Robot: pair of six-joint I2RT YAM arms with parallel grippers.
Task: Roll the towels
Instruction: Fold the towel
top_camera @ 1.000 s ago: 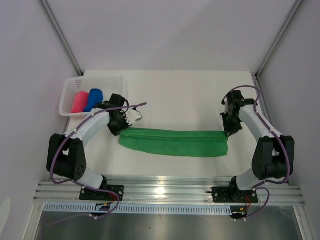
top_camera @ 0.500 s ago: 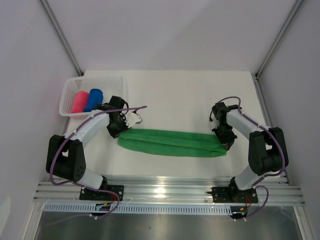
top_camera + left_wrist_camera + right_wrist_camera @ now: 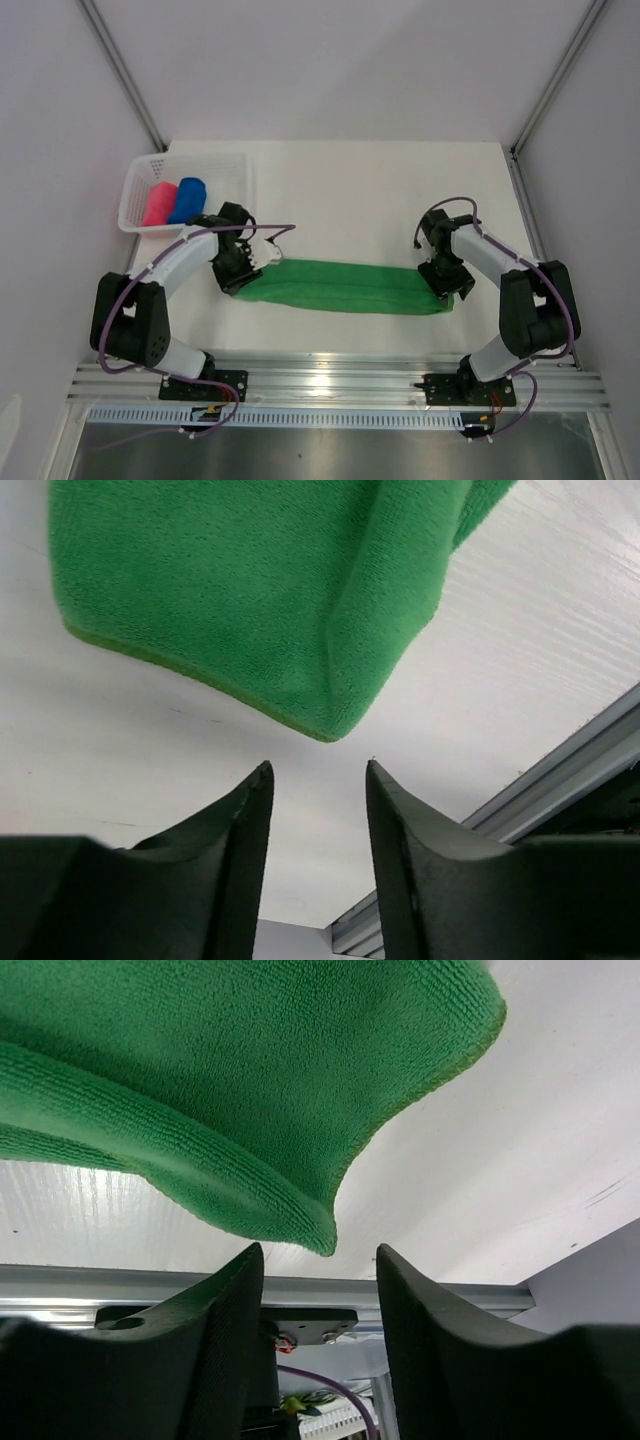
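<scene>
Folding looks finished: the green towel [image 3: 345,287] lies as a long strip, an end just beyond the parted, empty fingers of left gripper [image 3: 318,770] and right gripper [image 3: 320,1250]. Next: pinch both ends.

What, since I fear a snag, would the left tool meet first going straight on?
Probably the green towel: its folded end lies just ahead of the left tool, though depth is unclear.

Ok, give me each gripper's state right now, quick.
Left gripper: jaws open, holding nothing; the green towel lies just ahead.
Right gripper: jaws open, holding nothing, at the towel's other end.
</scene>
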